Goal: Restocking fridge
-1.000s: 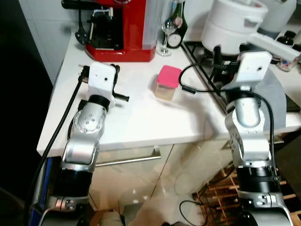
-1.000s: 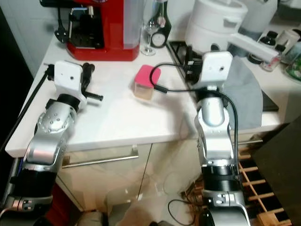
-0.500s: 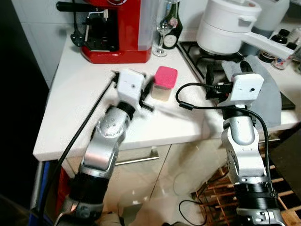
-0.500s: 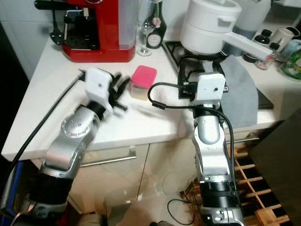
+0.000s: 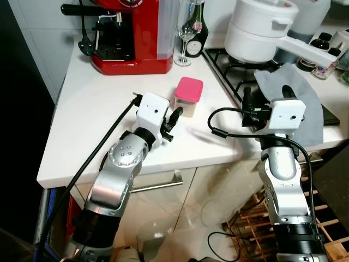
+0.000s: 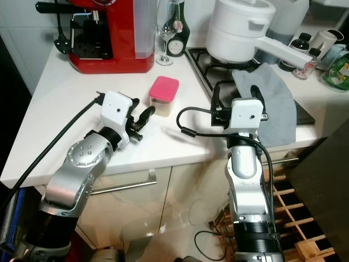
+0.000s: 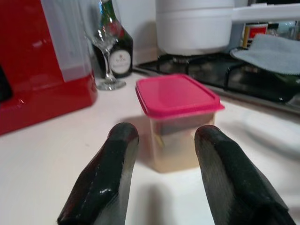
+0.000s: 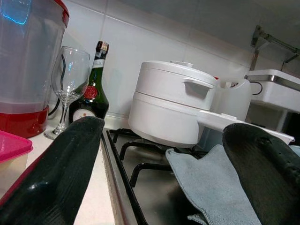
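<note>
Reaching stage: left gripper (image 7: 161, 154) spread, just short of pink-lidded container (image 7: 178, 119) on white tabletop (image 5: 98, 109); right gripper (image 8: 164, 154) spread, idle near stove (image 6: 210, 57); next, probably advance, straddle container, close, lift.

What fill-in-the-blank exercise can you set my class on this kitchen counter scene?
1. The small clear plastic container has a ____ lid.
2. The left gripper has its jaws ____, just short of the container.
3. The wine glass stands beside a ____ coffee machine.
4. A grey cloth lies on the ____.

Missing words: pink; open; red; hob
</note>
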`<state>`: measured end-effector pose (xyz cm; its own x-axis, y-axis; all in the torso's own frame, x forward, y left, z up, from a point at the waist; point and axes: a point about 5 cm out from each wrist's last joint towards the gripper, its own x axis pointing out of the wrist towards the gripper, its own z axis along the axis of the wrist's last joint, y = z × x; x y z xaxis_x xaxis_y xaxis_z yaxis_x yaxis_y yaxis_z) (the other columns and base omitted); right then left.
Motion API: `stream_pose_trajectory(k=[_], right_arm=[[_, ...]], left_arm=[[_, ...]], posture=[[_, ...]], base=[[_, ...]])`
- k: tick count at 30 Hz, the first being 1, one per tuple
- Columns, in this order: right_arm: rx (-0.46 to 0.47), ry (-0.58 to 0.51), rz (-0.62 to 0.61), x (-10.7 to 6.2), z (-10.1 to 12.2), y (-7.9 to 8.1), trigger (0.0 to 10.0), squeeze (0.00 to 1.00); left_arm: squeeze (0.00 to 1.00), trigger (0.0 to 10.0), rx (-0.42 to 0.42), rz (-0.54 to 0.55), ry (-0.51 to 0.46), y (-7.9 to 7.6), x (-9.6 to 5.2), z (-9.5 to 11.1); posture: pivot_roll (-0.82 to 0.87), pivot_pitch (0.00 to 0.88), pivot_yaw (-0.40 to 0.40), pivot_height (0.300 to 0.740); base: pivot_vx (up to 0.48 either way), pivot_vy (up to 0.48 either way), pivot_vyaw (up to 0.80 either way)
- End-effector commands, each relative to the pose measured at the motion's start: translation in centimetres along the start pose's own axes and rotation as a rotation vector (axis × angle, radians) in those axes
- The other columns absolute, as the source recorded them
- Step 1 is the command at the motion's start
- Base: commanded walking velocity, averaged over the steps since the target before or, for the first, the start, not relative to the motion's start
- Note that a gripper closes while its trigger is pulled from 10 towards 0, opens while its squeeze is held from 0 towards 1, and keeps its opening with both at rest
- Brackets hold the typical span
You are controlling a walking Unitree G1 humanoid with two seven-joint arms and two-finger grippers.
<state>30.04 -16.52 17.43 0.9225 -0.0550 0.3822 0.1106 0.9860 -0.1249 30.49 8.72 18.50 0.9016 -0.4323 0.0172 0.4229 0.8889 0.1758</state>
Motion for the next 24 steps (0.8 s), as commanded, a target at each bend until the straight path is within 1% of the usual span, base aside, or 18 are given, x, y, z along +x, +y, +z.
stream_pose_trajectory(k=[1, 2, 4, 7, 9, 11, 14, 15, 16, 17, 19, 21, 24], right_arm=[[-0.004, -0.016, -0.017, 0.0, 0.2, -0.3, 10.0, 1.0], [-0.005, -0.017, -0.016, 0.0, 0.2, -0.3, 10.0, 1.0], [-0.007, -0.019, -0.017, 0.1, 0.2, -0.4, 10.0, 1.0], [-0.01, -0.018, -0.017, 0.0, 0.2, -0.5, 10.0, 1.0], [-0.009, -0.015, -0.017, 0.0, 0.1, -0.5, 10.0, 1.0], [-0.005, 0.004, -0.024, 0.1, -0.2, -0.4, 10.0, 1.0], [-0.009, 0.031, -0.036, 0.1, -0.5, -0.4, 10.0, 1.0], [0.029, 0.045, -0.026, 0.1, -0.7, -0.3, 10.0, 0.98], [0.056, 0.063, -0.029, -0.2, -0.9, -0.2, 10.0, 0.0], [0.056, 0.063, -0.029, -0.2, -0.9, -0.2, 10.0, 0.0], [0.115, 0.093, -0.015, -1.2, -1.2, 0.0, 10.0, 0.0], [0.147, 0.099, 0.002, -1.8, -1.1, 0.3, 10.0, 0.0], [0.229, 0.084, 0.076, -2.8, -0.4, 0.8, 10.0, 0.0]], left_arm=[[1.0, 10.0, -0.002, 0.011, -0.033, 0.0, 0.4, 1.2], [1.0, 10.0, -0.017, 0.014, -0.032, 0.0, 0.5, 1.2], [1.0, 10.0, -0.096, 0.024, -0.022, 0.2, 0.7, 1.2], [1.0, 10.0, -0.076, 0.07, -0.045, 0.7, 1.1, 1.6], [1.0, 10.0, -0.081, 0.071, -0.045, 0.7, 1.2, 1.6], [1.0, 10.0, -0.093, 0.052, -0.048, 0.3, 1.4, 1.5], [1.0, 10.0, -0.094, 0.045, -0.044, 0.1, 1.5, 1.4], [1.0, 10.0, -0.096, 0.045, -0.04, -0.1, 1.6, 1.3], [1.0, 10.0, -0.098, 0.044, -0.035, -0.3, 1.7, 1.2], [1.0, 10.0, -0.098, 0.044, -0.035, -0.3, 1.7, 1.2], [1.0, 10.0, -0.103, 0.037, -0.032, -0.7, 2.0, 1.2], [1.0, 10.0, -0.103, 0.033, -0.036, -0.9, 2.1, 1.3], [1.0, 10.0, -0.102, 0.029, -0.049, -0.8, 2.3, 1.4]], posture=[[0.05, 0.0, -0.045, 0.74], [0.05, 0.0, -0.046, 0.74], [0.05, 0.0, -0.044, 0.74], [0.04, 0.0, -0.045, 0.74], [0.04, 0.0, -0.045, 0.74], [0.04, 0.0, -0.045, 0.74], [0.04, 0.0, -0.044, 0.74], [0.05, 0.0, -0.045, 0.74], [0.05, 0.0, -0.048, 0.74], [0.05, 0.0, -0.048, 0.74], [0.05, 0.0, -0.046, 0.74], [0.04, 0.0, -0.044, 0.74], [0.03, 0.0, -0.037, 0.74]], base=[[0.0, 0.0, 0.0], [0.0, 0.0, 0.0], [0.0, 0.0, 0.0], [0.0, 0.0, 0.0], [0.0, 0.0, 0.0], [0.0, 0.0, 0.0], [0.0, 0.0, 0.0], [0.0, 0.0, 0.0], [0.0, 0.0, 0.0], [0.0, 0.0, 0.0], [0.0, 0.0, 0.0], [0.0, 0.0, 0.0], [0.0, 0.0, 0.0]])
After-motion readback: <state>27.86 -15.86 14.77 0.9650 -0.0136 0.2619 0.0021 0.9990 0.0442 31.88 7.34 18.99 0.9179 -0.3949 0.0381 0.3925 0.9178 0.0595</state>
